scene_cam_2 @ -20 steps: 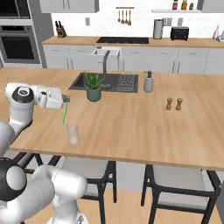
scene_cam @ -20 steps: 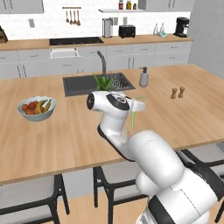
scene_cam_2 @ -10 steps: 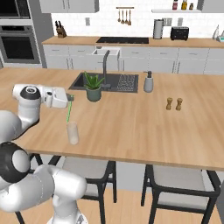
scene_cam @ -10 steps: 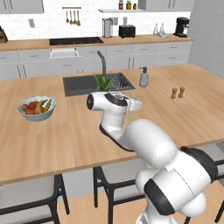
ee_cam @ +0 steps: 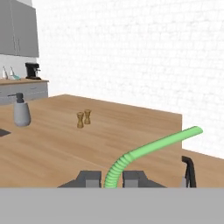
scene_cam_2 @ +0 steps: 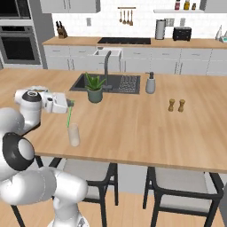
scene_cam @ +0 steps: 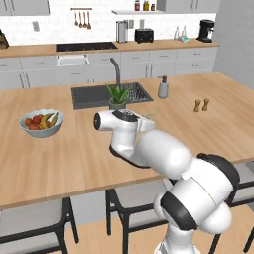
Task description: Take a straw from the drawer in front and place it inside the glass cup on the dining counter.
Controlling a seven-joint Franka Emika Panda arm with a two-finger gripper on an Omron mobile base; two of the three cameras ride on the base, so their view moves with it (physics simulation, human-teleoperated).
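I have swung my jaws (scene_cam_2: 71,103) a little to the right toward the glass cup (scene_cam_2: 73,135), which stands at the lower left of the right base view on the dining counter (scene_cam_2: 146,133). My jaws are clamped on the straw (scene_cam_2: 69,116); it hangs down with its tip off to the left of the rim, so I judge bringing it over the cup comes next. The cup is empty. The fruit bowl (scene_cam: 41,122), at the left of the left base view, holds fruit.
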